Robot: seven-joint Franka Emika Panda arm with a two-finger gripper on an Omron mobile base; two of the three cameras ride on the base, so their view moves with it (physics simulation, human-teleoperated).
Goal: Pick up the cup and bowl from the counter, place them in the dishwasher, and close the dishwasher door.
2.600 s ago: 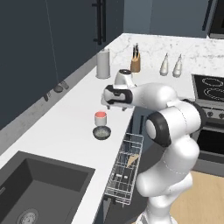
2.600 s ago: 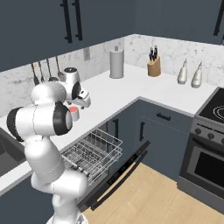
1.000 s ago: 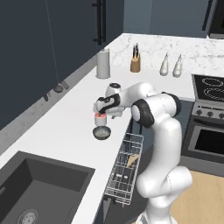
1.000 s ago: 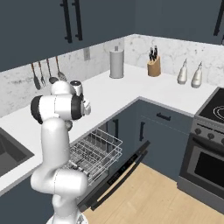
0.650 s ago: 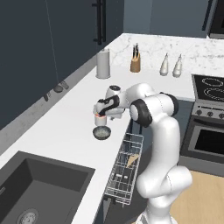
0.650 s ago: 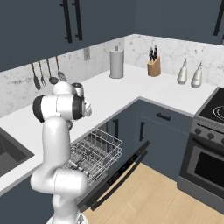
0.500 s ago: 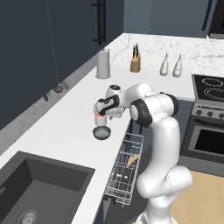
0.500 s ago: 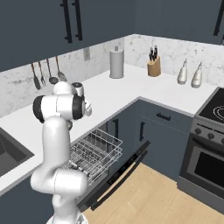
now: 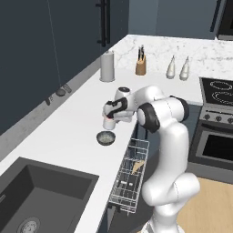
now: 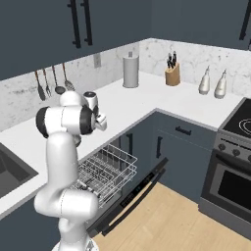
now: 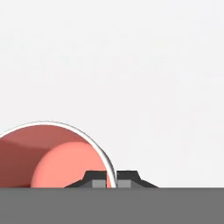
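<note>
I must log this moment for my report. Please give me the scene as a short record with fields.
gripper: gripper pinching the rim of the cup, one finger inside, one outside
cup: on the counter, beside the bowl
bowl: untouched on counter
dishwasher door: dishwasher door open
rack: wire rack pulled out

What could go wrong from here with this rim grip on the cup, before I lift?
1. The gripper pinches only the thin rim of the cup, one finger inside and one outside; the cup could tilt or slip when lifted.
2. The bowl sits close beside the cup on the counter; a low swing could knock it.
3. The dishwasher rack is pulled out below the counter edge; a dropped cup could miss it.
</note>
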